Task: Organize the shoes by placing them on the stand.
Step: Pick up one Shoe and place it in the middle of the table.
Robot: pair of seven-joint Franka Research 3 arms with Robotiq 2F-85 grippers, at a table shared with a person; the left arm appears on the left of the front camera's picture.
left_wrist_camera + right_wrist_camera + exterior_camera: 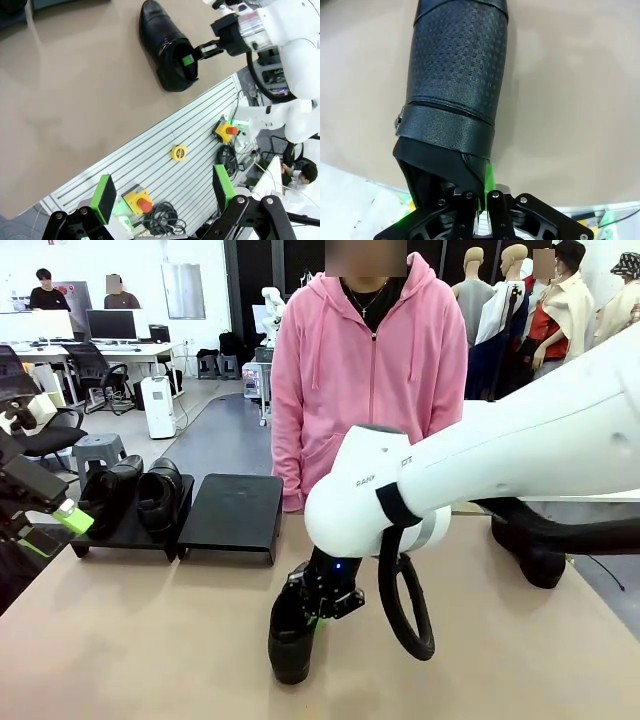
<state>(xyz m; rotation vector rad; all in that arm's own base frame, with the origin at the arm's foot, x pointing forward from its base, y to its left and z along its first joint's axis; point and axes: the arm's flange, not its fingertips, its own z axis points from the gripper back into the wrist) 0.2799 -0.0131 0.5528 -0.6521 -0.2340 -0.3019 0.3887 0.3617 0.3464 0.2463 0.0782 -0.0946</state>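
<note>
Two black glossy shoes (135, 495) sit side by side on the left platform of the low black stand (232, 515); its right platform is bare. My right gripper (322, 602) reaches across the middle and is shut on the rim of a third shoe (290, 640) near the table's front edge. That shoe (455, 75) rests toe-away from the right gripper (485, 200). The same shoe (165, 47) also appears in the left wrist view. Another black shoe (528, 552) lies at the right, partly hidden by the arm. My left gripper (52, 532) hovers open at the far left, holding nothing.
A person in a pink hoodie (370, 370) stands at the far side behind the stand. Past the table's near edge lies a slatted panel (165, 135) with yellow stop-button boxes (226, 131) and cables. The tan tabletop (150, 640) is open at front left.
</note>
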